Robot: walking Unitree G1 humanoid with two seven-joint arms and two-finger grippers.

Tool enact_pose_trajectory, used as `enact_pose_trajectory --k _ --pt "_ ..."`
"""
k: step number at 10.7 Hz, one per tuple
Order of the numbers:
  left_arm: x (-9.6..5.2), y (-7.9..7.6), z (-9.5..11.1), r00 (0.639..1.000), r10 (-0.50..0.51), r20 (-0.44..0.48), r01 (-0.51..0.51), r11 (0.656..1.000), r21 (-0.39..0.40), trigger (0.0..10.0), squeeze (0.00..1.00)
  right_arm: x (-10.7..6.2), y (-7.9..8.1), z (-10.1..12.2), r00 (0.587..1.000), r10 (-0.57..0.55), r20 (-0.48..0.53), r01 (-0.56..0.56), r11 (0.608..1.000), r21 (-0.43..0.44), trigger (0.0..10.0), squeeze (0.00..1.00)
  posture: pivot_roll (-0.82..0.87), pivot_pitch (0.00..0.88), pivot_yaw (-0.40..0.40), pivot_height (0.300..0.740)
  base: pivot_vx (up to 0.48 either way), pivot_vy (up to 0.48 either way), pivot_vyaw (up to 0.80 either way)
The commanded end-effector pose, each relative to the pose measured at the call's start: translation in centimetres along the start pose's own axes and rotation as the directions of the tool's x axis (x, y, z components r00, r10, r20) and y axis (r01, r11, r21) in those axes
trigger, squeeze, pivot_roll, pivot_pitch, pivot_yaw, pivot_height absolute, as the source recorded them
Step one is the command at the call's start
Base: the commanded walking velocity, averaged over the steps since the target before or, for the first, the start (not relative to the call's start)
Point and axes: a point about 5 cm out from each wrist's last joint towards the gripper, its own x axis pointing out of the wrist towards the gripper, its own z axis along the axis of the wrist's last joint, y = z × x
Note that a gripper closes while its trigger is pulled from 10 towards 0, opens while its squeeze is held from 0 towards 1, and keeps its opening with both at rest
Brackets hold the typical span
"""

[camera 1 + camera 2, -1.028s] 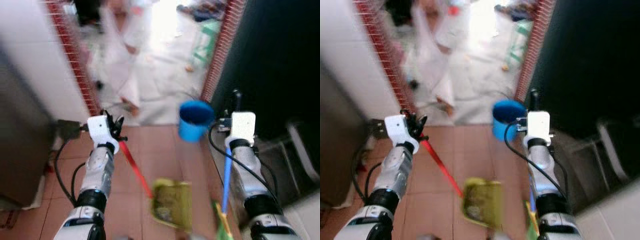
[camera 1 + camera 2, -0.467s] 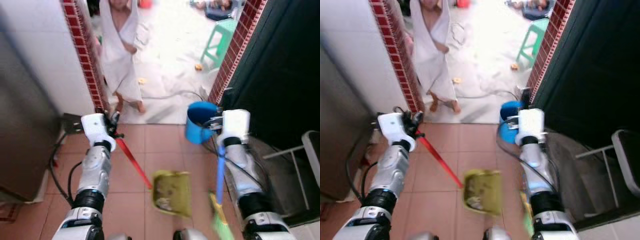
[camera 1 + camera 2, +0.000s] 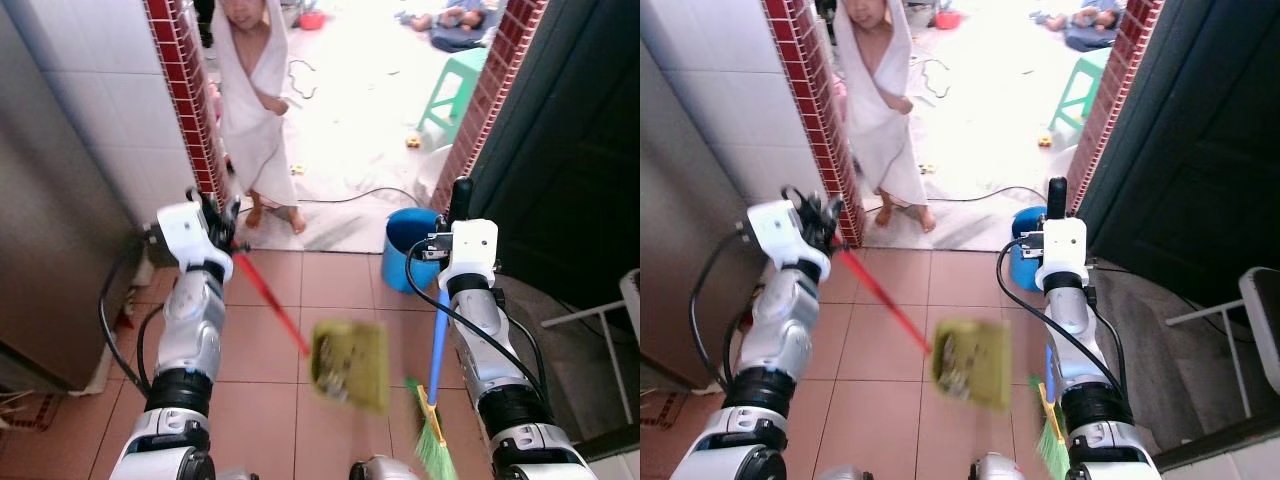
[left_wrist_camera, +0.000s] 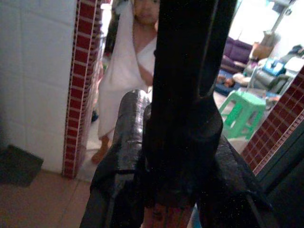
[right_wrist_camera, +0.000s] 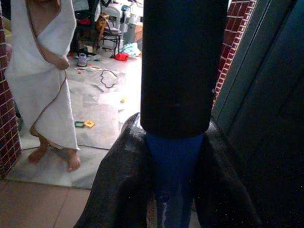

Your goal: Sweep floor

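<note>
Left eye view showed both arms raised over a terracotta tile floor (image 3: 260,350) at a doorway. The left gripper (image 3: 222,225) was clamped around the top of a red handle (image 3: 268,305); its dustpan (image 3: 350,365), yellow-green and blurred, hung just above the tiles with debris inside. The right gripper (image 3: 452,215) pinched the blue handle (image 3: 438,345) of a broom (image 3: 432,445) just below its black cap, green bristles low beside the right arm. Right wrist view confirmed fingers (image 5: 118,180) pressed on either side of the blue shaft.

Beyond the threshold stood a person (image 3: 255,110) wrapped in white cloth, barefoot on pale ground. A blue bucket (image 3: 408,245) sat by the right brick jamb, a green stool (image 3: 460,85) farther out.

Judged handling: both tools looked light and stiff, but held at the far end they would swing and twist; smooth shafts may slip. A lower hold would steady the broom. The dustpan should be kept level or its load spills.
</note>
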Motion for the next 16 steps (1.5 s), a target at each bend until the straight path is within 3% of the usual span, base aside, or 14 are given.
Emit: enact_pose_trajectory --k 1,5,8,16 --pt "0.9 -0.7 2.8 0.994 -0.015 0.109 0.018 0.999 -0.03 10.0 0.0 0.3 -0.3 0.3 1.0 -0.001 0.01 0.001 1.0 -0.01 10.0 0.0 -0.05 0.0 -0.003 0.74 0.0 0.0 0.0" --pt "1.9 -1.1 7.8 0.969 0.003 0.248 0.017 0.997 -0.078 10.0 0.0 0.1 -0.6 -0.3 1.0 -0.003 -0.012 0.003 0.999 -0.033 10.0 0.0 -0.05 0.0 -0.006 0.74 0.0 0.0 0.0" --pt "2.2 -1.1 10.0 0.95 0.006 0.313 0.022 0.996 -0.086 10.0 0.0 0.2 -0.7 -0.5 1.0 -0.01 -0.022 0.009 0.999 -0.051 10.0 0.0 -0.05 0.0 -0.009 0.74 0.244 0.0 0.0" --pt "2.9 -0.8 12.3 0.93 0.033 0.367 0.017 0.991 -0.131 10.0 0.0 0.5 -0.7 -0.4 1.0 -0.006 -0.018 0.005 0.998 -0.056 10.0 0.0 -0.05 0.0 -0.008 0.74 0.48 0.0 -0.11"
